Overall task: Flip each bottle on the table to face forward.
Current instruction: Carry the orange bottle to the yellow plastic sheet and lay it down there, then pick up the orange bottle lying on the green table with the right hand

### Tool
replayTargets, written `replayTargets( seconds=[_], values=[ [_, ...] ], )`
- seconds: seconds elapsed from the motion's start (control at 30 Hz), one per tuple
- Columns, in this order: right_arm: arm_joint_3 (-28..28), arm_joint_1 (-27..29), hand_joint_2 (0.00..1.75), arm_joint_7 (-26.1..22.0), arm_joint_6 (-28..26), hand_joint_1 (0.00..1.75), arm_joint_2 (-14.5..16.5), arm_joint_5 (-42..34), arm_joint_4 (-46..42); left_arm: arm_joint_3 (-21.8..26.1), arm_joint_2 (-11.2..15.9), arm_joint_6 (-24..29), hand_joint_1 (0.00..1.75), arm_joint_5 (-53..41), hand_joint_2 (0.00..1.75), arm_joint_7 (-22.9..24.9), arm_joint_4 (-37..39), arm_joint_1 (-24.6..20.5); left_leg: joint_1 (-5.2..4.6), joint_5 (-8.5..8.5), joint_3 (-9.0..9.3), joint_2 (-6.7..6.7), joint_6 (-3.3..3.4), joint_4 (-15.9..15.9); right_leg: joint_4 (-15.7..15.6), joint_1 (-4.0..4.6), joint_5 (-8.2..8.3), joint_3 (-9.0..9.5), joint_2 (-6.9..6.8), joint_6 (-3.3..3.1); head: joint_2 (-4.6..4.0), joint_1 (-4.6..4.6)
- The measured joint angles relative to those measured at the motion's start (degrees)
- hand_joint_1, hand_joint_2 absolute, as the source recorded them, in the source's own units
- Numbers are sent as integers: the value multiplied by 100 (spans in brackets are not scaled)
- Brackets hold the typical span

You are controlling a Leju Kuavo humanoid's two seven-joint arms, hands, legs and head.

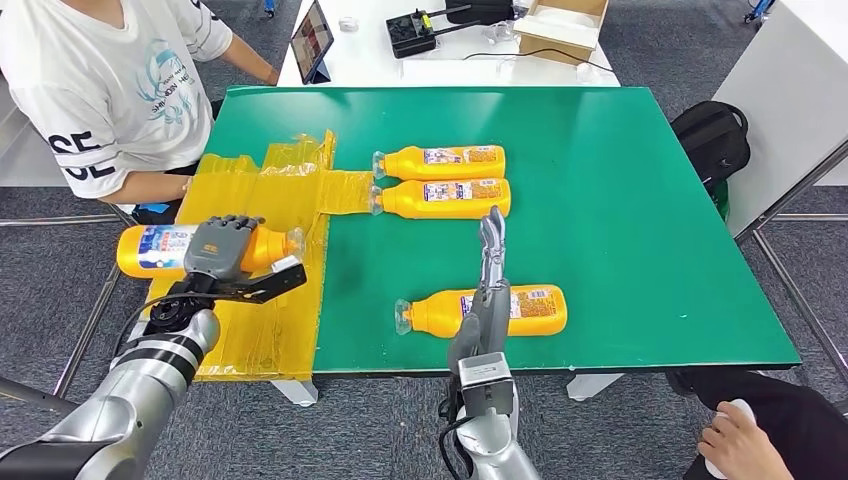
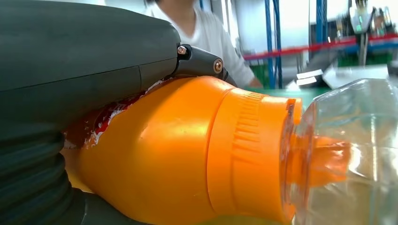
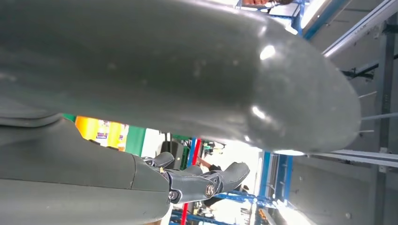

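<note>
Four orange bottles are what I see from the head view. Two lie side by side, touching, at upper centre of the frame on the green bench (image 1: 620, 200): the far bottle (image 1: 440, 161) and the near bottle (image 1: 442, 197), clear caps to the left, labels up. A third bottle (image 1: 535, 308) lies alone at lower centre, its middle hidden behind my right robot hand (image 1: 490, 268). That hand stands edge-on with fingers straight and apart, holding nothing; whether it touches the bottle I cannot tell. In the right wrist view its grey cover blocks most of the picture, and the dark fingers (image 3: 206, 180) show spread, with a blurred strip of orange bottle behind.

The fourth bottle (image 1: 150, 250) is at left of the frame, clamped in my left robot hand (image 1: 222, 247), over the yellow sheet (image 1: 260, 185) at the bench's left edge. The fingers cover its middle, but the blue-and-white side of the label faces up. In the left wrist view the hand (image 2: 70, 61) wraps the orange body (image 2: 164, 154); the clear cap is cut off at the right edge.

A person in a white shirt (image 1: 110, 80) sits at upper left, close to the sheet. Another person's hand (image 1: 735, 435) shows at lower right. A white table (image 1: 370, 50) beyond carries a tablet (image 1: 312, 40) and a cardboard box (image 1: 562, 28). A black bag (image 1: 712, 135) sits right of the bench.
</note>
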Motion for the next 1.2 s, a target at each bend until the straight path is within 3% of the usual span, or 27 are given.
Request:
replayTargets(
  seconds=[0.1,0.23,0.4,0.47,0.53,0.6,0.77,1.0,1.2],
  values=[
    [-5,-4,0,4,60,0,0,-26,79,-6,5,-125,175,179,175,-58,99,55,1,0,0,0,0,0,0,1,0,0,0,0,0,-1],
    [-3,-9,175,31,212,0,4,-87,226,55,6,-330,175,659,175,-307,181,172,2,0,0,0,0,0,1,2,0,0,0,0,0,0],
    [5,-39,175,69,345,0,16,-151,435,118,-1,-416,171,881,175,-388,253,311,1,0,0,-1,0,0,1,1,-1,1,0,0,0,1],
    [5,-41,175,75,363,0,21,-155,491,127,-5,-417,86,903,175,-389,269,330,1,-1,0,-2,-1,0,0,0,-1,1,0,0,0,0],
    [5,-42,175,77,375,0,22,-159,537,141,-8,-444,3,930,87,-381,279,344,1,-1,1,-3,-1,0,0,1,-1,1,0,0,0,-1],
    [5,-42,175,92,390,0,22,-167,574,158,-14,-504,0,999,0,-354,292,352,1,-1,2,-2,-1,0,0,1,-1,2,-1,-1,0,-1],
    [2,-49,175,161,439,0,22,-182,662,336,-71,-895,0,1539,0,-427,308,337,1,0,10,-9,-1,-1,0,1,-2,13,-6,-1,0,-2],
    [-10,-102,175,191,509,0,42,-184,823,807,-202,-2261,0,2978,0,-1271,266,285,1,3,32,-36,-2,-3,-1,0,-9,44,-28,1,0,0],
    [-14,-133,175,192,544,0,54,-190,949,1095,-283,-2743,0,3509,0,-1525,172,331,1,13,39,-36,-4,-3,-1,1,-2,52,-28,-2,0,-1]
  ],
)
